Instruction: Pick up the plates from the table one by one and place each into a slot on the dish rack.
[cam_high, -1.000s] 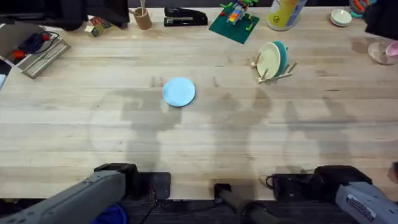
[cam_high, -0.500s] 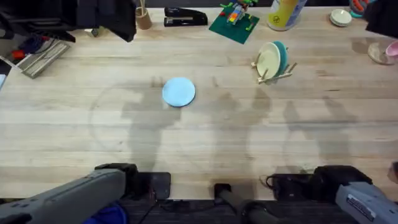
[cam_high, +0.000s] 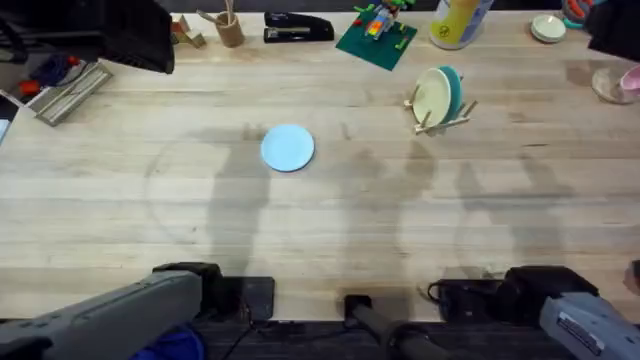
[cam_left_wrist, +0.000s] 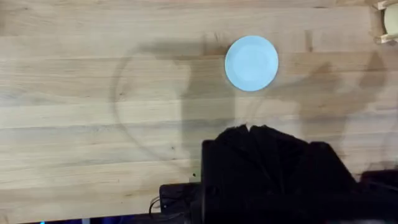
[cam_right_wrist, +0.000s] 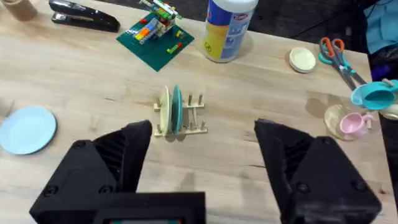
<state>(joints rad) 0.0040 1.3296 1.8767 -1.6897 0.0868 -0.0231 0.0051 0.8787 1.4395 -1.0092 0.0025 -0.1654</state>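
Nothing on the table (cam_high: 330, 230) is shifting; a dark shape at the overhead view's upper left is still. The light blue plate (cam_high: 288, 148) is lying flat, beyond the left gripper (cam_left_wrist: 249, 127), seemingly clenched. Right gripper (cam_right_wrist: 202, 146) is gaping toward the dish rack (cam_right_wrist: 180, 115).

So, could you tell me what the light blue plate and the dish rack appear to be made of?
The light blue plate looks like matte plastic: uniform colour, smooth, no glaze glare. The dish rack looks like unfinished pale wood: thin upright dowels on a base, toned like the table. Neither can be confirmed by look alone.
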